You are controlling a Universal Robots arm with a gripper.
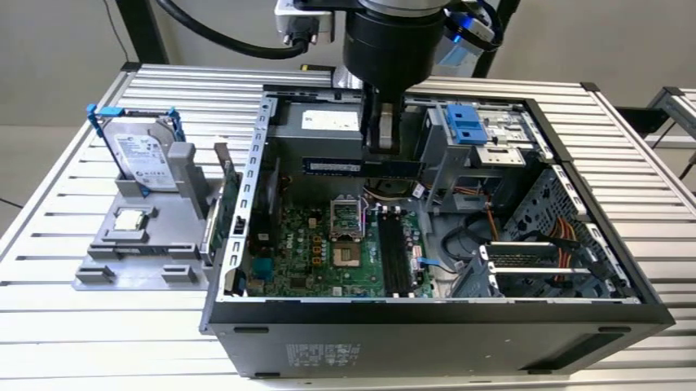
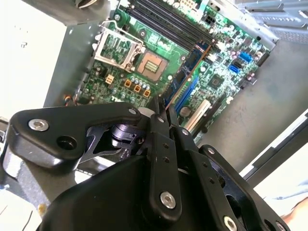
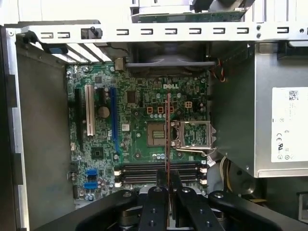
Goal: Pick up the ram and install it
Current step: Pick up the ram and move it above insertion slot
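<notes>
Black metal gripper fingers clamp the ram, a slim, long dark-green circuit-board stick with black chips. It hangs level, on edge, above the green motherboard inside the open grey computer case, crosswise to the black memory slots below. Case walls stand well apart from its flat faces.
</notes>
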